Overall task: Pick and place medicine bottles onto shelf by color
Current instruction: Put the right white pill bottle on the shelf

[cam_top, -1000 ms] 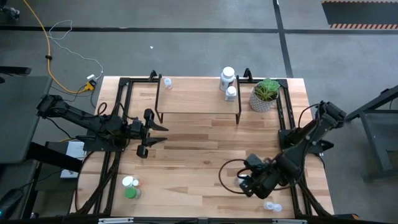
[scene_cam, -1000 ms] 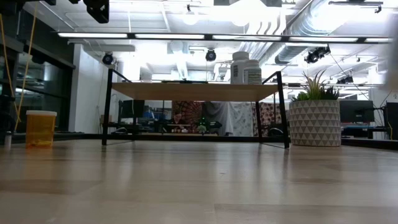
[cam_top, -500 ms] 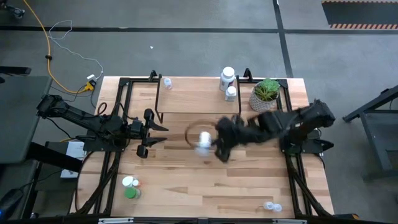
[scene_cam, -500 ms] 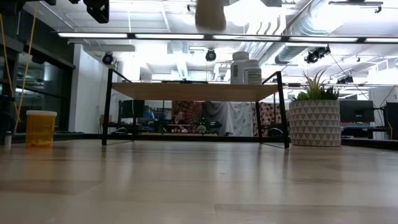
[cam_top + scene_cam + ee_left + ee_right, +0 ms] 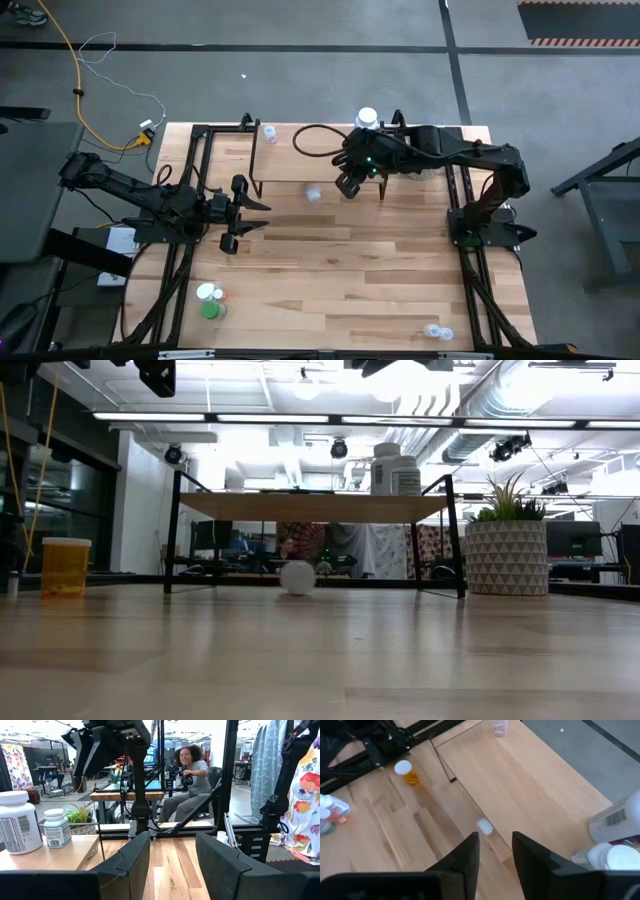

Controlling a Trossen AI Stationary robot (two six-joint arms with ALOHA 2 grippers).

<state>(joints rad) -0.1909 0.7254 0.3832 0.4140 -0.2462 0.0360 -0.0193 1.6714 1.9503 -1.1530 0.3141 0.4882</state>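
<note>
A small white bottle (image 5: 314, 193) (image 5: 484, 825) lies on its side on the table at the shelf's near edge; the low view shows it end-on (image 5: 296, 577). My right gripper (image 5: 347, 184) (image 5: 495, 847) hovers open above the shelf (image 5: 300, 160), to the right of that bottle. Two white bottles (image 5: 615, 822) (image 5: 394, 468) stand on the shelf's far right corner. A clear one (image 5: 269, 132) stands at its far left. My left gripper (image 5: 258, 216) (image 5: 172, 865) waits open at the table's left.
An orange bottle (image 5: 410, 772) (image 5: 65, 566) stands on the table left of the shelf. A green and a white bottle (image 5: 208, 300) sit at the near left, a clear one (image 5: 435, 331) at the near right. The potted plant (image 5: 507, 555) stands right of the shelf.
My right arm has swung up from the table's near right, across its middle, to the shelf at the far edge, carrying a white bottle. The bottle has left the gripper and fallen; it now lies on the table by the shelf's near edge.
</note>
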